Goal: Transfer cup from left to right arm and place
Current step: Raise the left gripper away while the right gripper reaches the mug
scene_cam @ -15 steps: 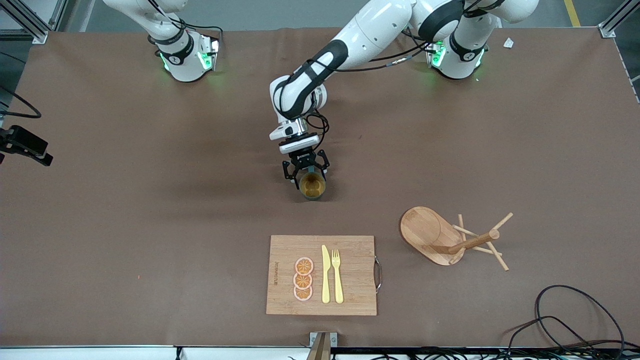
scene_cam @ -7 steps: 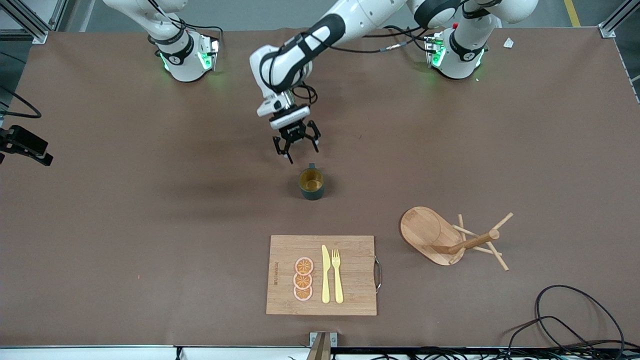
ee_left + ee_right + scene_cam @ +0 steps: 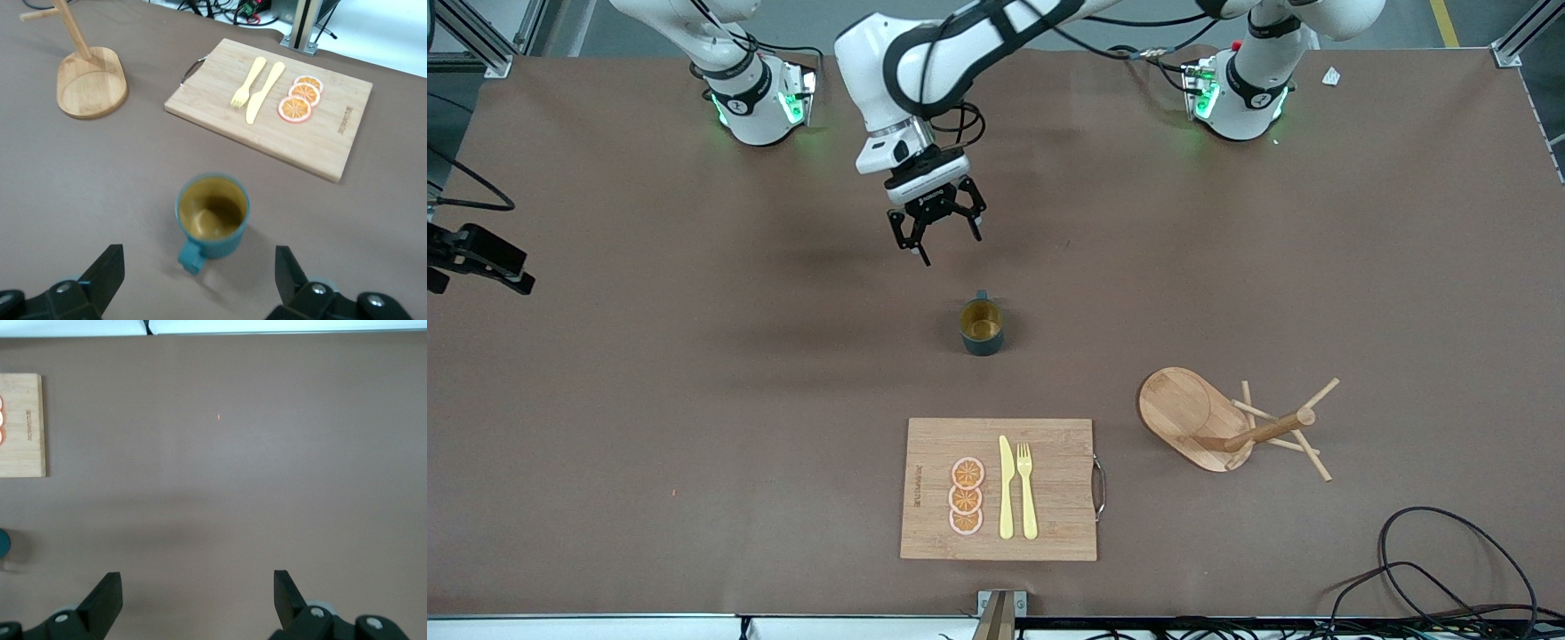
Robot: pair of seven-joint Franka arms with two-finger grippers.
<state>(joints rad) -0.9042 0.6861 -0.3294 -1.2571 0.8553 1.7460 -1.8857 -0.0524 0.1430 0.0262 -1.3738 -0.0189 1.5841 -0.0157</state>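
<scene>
Front view: the cup (image 3: 982, 327) stands upright on the brown table (image 3: 649, 356), golden inside showing, its small handle turned toward the robots' bases. It sits alone near the table's middle, farther from the front camera than the cutting board (image 3: 1000, 489), and touched by neither arm. The left gripper (image 3: 935, 236) hangs in the air over bare table between the cup and the bases, fingers spread wide — nothing between them. The wooden peg stand (image 3: 1232, 424) lies toward the left arm's end of the table. On the board lie three orange slices (image 3: 966, 496), a yellow knife (image 3: 1006, 487) and a yellow fork (image 3: 1027, 489). The right arm waits at its base; its gripper shows partly at the left edge of this view.

Left wrist view: the cup (image 3: 212, 220) stands on the table between the two spread fingertips (image 3: 107, 272) and well clear of them. The board (image 3: 273, 104) with its cutlery and the peg stand (image 3: 90, 77) lie past the cup.

Right wrist view: the right gripper (image 3: 198, 600) is held over bare table with its fingers wide apart — empty; a corner of the board (image 3: 21, 425) and a sliver of the cup (image 3: 3, 542) show at the picture's edge
</scene>
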